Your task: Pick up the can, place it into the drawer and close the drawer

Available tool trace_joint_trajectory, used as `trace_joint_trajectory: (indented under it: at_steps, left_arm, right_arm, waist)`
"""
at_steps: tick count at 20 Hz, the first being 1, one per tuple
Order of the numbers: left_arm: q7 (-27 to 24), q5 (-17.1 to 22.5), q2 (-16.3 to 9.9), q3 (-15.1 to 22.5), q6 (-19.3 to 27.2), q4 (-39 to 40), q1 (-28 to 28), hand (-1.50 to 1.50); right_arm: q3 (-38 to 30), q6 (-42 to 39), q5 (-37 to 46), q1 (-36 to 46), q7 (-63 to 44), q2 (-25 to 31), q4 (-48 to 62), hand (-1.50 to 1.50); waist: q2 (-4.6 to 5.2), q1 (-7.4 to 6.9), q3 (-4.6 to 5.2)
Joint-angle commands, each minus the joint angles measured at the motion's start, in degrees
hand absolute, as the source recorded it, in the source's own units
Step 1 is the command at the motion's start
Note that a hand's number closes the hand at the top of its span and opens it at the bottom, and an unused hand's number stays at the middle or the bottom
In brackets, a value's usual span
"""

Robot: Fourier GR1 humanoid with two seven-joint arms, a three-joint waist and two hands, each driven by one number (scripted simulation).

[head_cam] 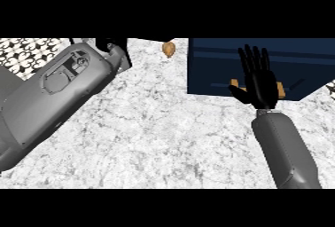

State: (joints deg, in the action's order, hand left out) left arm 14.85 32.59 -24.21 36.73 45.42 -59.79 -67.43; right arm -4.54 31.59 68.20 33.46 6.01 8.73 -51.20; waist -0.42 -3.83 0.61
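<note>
The dark blue drawer unit [216, 66] stands at the back right of the marble counter, and its wooden handle [233, 83] shows on either side of my right hand. My right hand [258, 84] is open, fingers straight and pointing away, lying over the drawer front and handle. My left forearm fills the left side, raised close to the view. Only a black part of my left hand [112, 48] shows at the top. No can is visible in this view. I cannot tell from here how far the drawer is slid in.
A small brown object [169, 48] lies on the counter at the back, just left of the drawer unit. A black-and-white patterned surface [29, 51] shows at the top left. Speckled marble counter [163, 142] spreads across the middle and front.
</note>
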Motion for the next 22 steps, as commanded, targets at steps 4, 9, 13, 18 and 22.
trace_joint_trajectory:
  at_steps: [4, 9, 13, 18, 22]
  left_arm:
    - [3.98, -1.68, -3.72, 0.12, 0.51, -7.53, 4.81, -1.50]
    - [1.74, -3.38, -5.05, 0.43, 0.06, -10.80, 9.97, -1.50]
    - [2.48, -3.25, -4.28, -0.95, -0.02, -11.64, 9.48, -1.50]
    - [0.05, -4.28, -5.31, -0.76, -0.44, -15.33, 15.35, -1.50]
    - [-1.08, -3.81, -7.33, -2.55, -2.93, -16.32, 17.91, -1.50]
  right_arm:
    - [-4.56, 6.67, -0.83, 11.50, 2.91, 1.40, 17.65, -1.50]
    - [-6.15, 9.06, 0.15, 17.78, 1.19, 2.25, 24.28, -1.50]
    - [-7.04, 10.07, 0.93, 23.74, -0.07, 2.27, 29.30, -1.50]
    - [-7.54, 11.91, 2.13, 27.88, -2.10, 2.21, 33.83, -1.50]
    - [-8.55, 13.69, 1.33, 28.90, -1.41, 1.53, 35.83, -1.50]
  waist:
    - [1.04, -0.22, -0.75]
    - [1.31, -0.64, -0.74]
    - [1.89, -1.02, -0.77]
    - [2.13, -1.86, -0.72]
    - [2.25, -1.72, -0.72]
